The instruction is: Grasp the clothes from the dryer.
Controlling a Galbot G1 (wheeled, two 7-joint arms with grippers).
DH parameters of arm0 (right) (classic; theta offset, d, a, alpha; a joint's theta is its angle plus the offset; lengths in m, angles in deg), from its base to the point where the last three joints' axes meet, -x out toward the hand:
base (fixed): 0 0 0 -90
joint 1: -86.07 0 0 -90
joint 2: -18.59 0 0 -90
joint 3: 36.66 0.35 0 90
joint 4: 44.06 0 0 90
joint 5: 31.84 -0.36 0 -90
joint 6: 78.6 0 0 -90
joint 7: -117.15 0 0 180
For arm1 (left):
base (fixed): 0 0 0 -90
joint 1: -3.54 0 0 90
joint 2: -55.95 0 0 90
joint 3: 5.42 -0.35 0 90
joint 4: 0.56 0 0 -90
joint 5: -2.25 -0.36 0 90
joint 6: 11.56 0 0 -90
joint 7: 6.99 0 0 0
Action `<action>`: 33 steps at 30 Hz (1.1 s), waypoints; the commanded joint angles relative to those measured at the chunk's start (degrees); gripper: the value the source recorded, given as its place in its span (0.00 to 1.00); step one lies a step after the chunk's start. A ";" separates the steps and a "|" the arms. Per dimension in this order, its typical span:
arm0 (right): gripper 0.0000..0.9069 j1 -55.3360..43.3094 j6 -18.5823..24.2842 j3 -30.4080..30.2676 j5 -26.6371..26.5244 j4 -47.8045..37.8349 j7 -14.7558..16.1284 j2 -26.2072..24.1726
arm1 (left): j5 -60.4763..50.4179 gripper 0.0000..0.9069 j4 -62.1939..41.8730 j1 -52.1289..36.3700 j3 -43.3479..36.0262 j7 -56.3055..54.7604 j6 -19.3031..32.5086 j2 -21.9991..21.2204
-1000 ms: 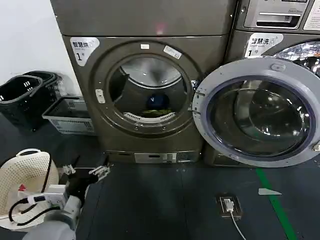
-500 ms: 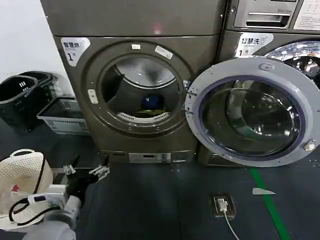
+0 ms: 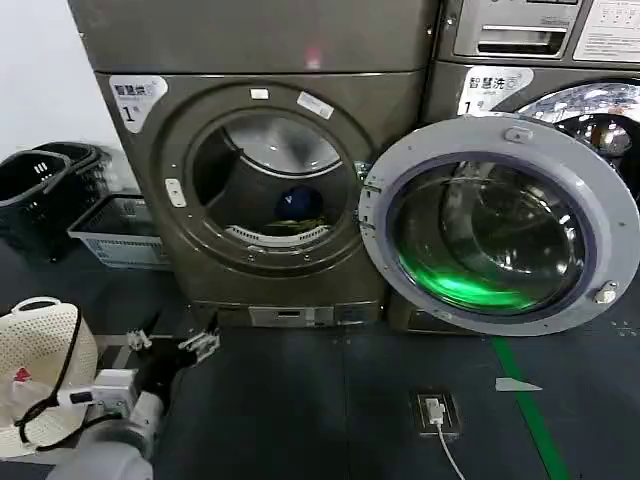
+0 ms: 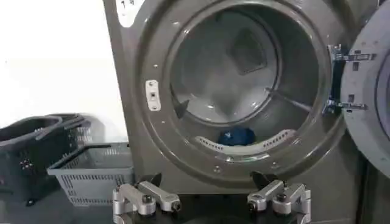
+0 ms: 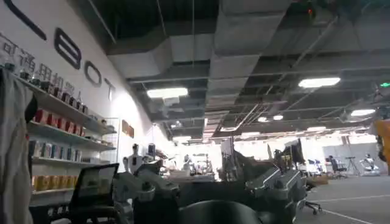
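Observation:
The dryer (image 3: 260, 60) stands ahead with its round port open; its grey-rimmed glass door (image 3: 500, 225) is swung out to the right. Inside the drum, low behind the lip, lies the yellow-green clothes (image 3: 290, 226), just under a dark blue item (image 3: 300, 204). That blue item (image 4: 236, 135) also shows in the left wrist view, inside the dryer (image 4: 183, 152). My left gripper (image 3: 170, 340) hovers low above the dark floor, left of and well short of the port, open and holding nothing (image 4: 208, 180). My right gripper (image 5: 210, 176) is open too, pointing at a ceiling and shelves away from the machine.
A second machine (image 3: 540, 60) stands to the right, partly behind the open door. Black baskets (image 3: 35, 195) and a grey crate (image 3: 115, 230) sit left of the dryer. A white perforated basket (image 3: 40, 360) is by my left arm. A floor socket (image 3: 435, 410) and a green line (image 3: 525, 400) mark the floor.
The dryer and its door have drifted left in the head view. A green glow now shows in the door glass. My left gripper keeps its place and stays open.

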 commanded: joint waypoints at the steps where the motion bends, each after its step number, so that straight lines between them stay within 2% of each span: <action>1: 1.00 -0.04 0.39 0.15 -0.01 -0.02 -0.30 0.03 | -0.10 1.00 0.02 0.01 0.09 0.84 -2.81 0.06; 9: 1.00 -0.09 1.79 0.16 -1.62 -0.03 -1.90 0.17 | 0.00 1.00 0.14 0.01 -0.60 0.96 -2.81 -0.06; 29: 1.00 0.18 2.55 0.57 -3.17 -0.48 -2.56 0.19 | 0.34 1.00 0.84 0.26 -0.49 0.48 -2.81 -0.17; 33: 1.00 0.33 4.05 0.50 -3.20 -0.86 -2.37 0.28 | 0.31 1.00 0.77 0.29 -0.40 0.44 -2.81 -0.19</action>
